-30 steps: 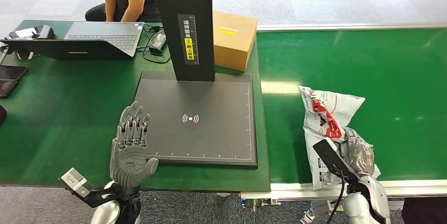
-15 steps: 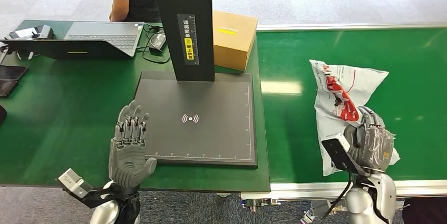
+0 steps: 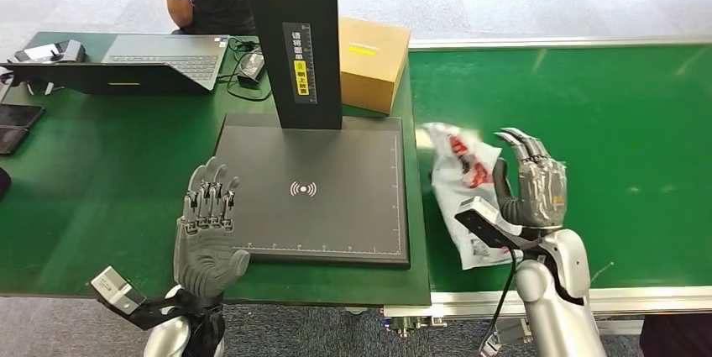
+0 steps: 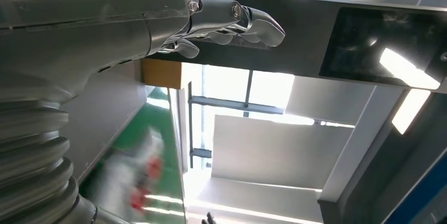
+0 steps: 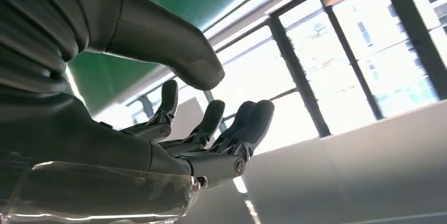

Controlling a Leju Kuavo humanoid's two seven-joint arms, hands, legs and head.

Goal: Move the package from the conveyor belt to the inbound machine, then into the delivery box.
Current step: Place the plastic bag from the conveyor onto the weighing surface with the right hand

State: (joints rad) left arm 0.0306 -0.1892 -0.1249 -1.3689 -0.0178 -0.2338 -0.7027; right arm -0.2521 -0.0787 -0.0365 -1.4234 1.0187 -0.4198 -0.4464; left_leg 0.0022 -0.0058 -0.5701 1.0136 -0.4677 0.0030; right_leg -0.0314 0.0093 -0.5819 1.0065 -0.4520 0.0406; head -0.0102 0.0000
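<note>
1. In the head view, the right robot hand (image 3: pixel 531 187) is standing at centre right of the frame, over the left edge of the green conveyor belt (image 3: pixel 621 122), fingers raised and spread.
2. The package (image 3: pixel 460 185), a white poly bag with red print, is sliding blurred on the belt just left of that robot hand, touching its palm side. The right wrist view is showing the fingers (image 5: pixel 211 129) apart with nothing between them, so whether the bag is truly gripped or only pushed along cannot be told.
3. The left robot hand (image 3: pixel 206 227) is resting open and flat, holding nothing, at lower left of the frame, at the near-left corner of the dark scanner pad.
4. The inbound machine (image 3: pixel 315 185), a dark pad with a wireless mark and a black upright column, is sitting left of the package on the green worktop (image 3: pixel 101 172), near but not yet under it.
5. By judgement, the first step is in hand: the package is being brought off the belt towards the machine's pad.
6. The next move is calling for carrying the bag left across the gap between belt and worktop and laying it on the pad, clear of the column; a loose hold could let it drop into that gap.
7. A cardboard box (image 3: pixel 372 59) is standing behind the machine, at upper centre of the frame.
</note>
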